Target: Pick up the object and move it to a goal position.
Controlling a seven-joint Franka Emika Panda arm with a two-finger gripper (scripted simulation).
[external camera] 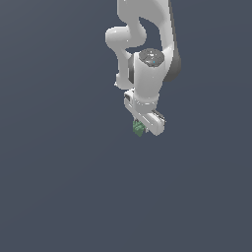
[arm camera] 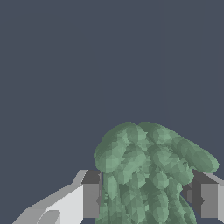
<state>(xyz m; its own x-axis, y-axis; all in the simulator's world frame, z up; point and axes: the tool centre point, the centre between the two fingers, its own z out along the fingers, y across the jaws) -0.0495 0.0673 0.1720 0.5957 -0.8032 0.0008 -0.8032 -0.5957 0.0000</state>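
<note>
The object (external camera: 139,129) is a tiny green bumpy lump showing just under the white hand of the arm in the exterior view. In the wrist view the object (arm camera: 146,170) fills the space between the two fingers, its lobed green mass bulging out past them. My gripper (external camera: 141,129) (arm camera: 146,199) is shut on it, one grey finger pad (arm camera: 91,199) pressed against one side and the other finger pad (arm camera: 205,199) against the opposite side. The fingertips are mostly hidden behind the hand in the exterior view.
A plain dark grey-blue surface (external camera: 59,187) surrounds the arm on all sides. The white arm links (external camera: 142,44) rise toward the top of the exterior view. No goal marker shows.
</note>
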